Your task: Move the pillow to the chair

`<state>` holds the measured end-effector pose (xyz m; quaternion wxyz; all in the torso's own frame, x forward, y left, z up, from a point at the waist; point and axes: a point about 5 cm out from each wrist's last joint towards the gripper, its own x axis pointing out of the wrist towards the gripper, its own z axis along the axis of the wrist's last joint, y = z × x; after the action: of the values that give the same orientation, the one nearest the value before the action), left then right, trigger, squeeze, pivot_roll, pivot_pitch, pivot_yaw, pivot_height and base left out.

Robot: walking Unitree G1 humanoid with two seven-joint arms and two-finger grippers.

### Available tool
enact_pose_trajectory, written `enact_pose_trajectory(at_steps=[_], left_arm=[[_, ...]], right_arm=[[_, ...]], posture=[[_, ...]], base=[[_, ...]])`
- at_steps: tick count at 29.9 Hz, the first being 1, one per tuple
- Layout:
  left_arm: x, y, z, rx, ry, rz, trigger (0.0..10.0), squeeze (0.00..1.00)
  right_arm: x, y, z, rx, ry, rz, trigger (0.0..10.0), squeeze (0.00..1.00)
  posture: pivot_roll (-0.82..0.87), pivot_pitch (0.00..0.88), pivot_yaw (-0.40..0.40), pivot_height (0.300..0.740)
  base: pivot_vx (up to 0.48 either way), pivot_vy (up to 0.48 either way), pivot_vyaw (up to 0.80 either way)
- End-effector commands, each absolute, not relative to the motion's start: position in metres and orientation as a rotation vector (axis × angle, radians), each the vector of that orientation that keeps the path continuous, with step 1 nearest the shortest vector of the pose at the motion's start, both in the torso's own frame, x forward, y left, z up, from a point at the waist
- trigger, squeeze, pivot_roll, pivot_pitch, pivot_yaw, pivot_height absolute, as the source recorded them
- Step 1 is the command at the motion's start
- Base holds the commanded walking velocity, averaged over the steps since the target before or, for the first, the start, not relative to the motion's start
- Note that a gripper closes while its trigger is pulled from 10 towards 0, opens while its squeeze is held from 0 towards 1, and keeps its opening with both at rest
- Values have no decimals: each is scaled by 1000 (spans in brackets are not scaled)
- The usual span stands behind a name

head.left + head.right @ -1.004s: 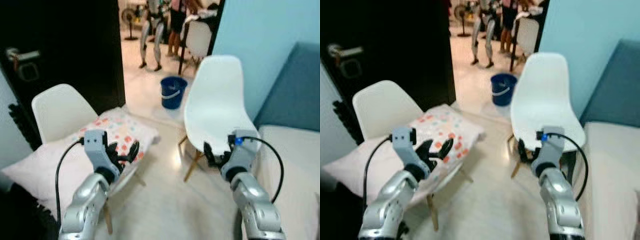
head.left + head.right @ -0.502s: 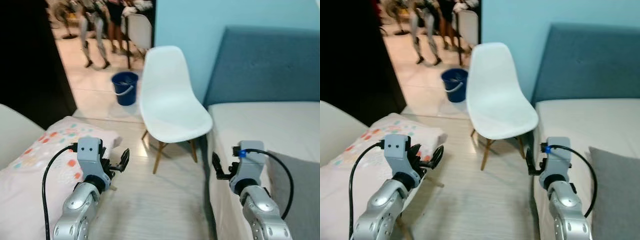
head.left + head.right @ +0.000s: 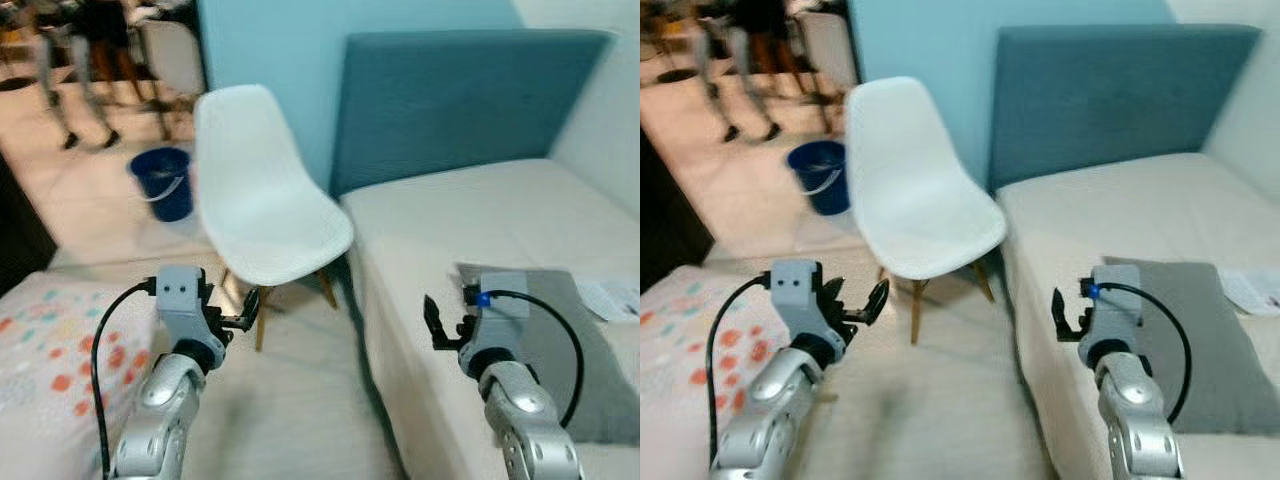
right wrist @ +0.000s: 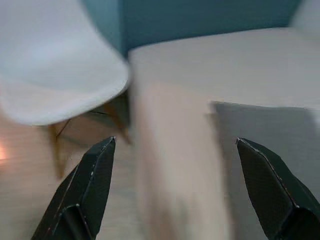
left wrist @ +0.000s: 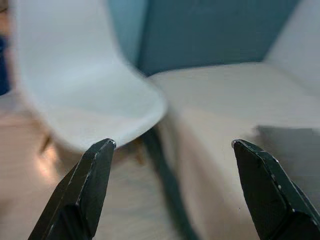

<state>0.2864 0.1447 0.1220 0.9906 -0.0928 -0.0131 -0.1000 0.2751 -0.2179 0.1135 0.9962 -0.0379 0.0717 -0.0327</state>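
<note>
A grey pillow [image 3: 1185,335] is seen lying flat on the bed [image 3: 1120,215], just beyond the right gripper [image 3: 1070,318], whose fingers are spread with nothing between them. The left gripper [image 3: 855,305] is likewise held released and empty above the floor. A white chair [image 3: 915,195] is noted standing between floor and bed, its seat bare.

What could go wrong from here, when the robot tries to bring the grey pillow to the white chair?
1. The grey pillow lies on the bed beside a paper; a grab may drag the paper along.
2. The white chair stands close to the bed, so a swinging arm may knock it.
</note>
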Motion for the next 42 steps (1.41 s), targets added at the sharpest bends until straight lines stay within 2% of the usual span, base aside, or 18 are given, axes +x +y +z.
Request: enact_pose_trajectory(at_steps=[1,10,15,24,27,33,38,42], left_arm=[[288,149,116,-167,-13,-174,10000,0],[298,145,120,-160,-13,-178,10000,0],[310,134,131,-203,-4,-265,10000,0],[312,137,130,-188,-15,-230,10000,0],[307,135,127,-155,-6,-233,10000,0],[308,144,127,-246,25,-221,10000,0],[311,145,130,-268,7,-221,10000,0],[314,149,129,-257,10,-199,10000,0]], right_arm=[[280,-216,115,-67,126,-61,10000,0],[290,-220,117,-34,116,-69,10000,0],[297,-226,126,19,95,-88,10000,0],[297,-218,122,-53,101,-63,10000,0],[292,-222,119,-32,114,-71,10000,0],[301,-236,144,22,38,-115,10000,0],[300,-229,124,31,103,-124,10000,0],[307,-226,131,36,82,-103,10000,0]], posture=[[-70,0,-40,740],[-85,0,-36,740],[-88,0,-33,740],[-103,0,-30,740],[-100,0,-31,740],[-83,24,-27,740],[-70,17,-35,740],[-80,6,-24,740]], base=[[0,0,-731],[0,0,-731],[0,0,-738],[0,0,-738],[0,0,-738],[0,0,-739],[0,0,-739],[0,0,-738]])
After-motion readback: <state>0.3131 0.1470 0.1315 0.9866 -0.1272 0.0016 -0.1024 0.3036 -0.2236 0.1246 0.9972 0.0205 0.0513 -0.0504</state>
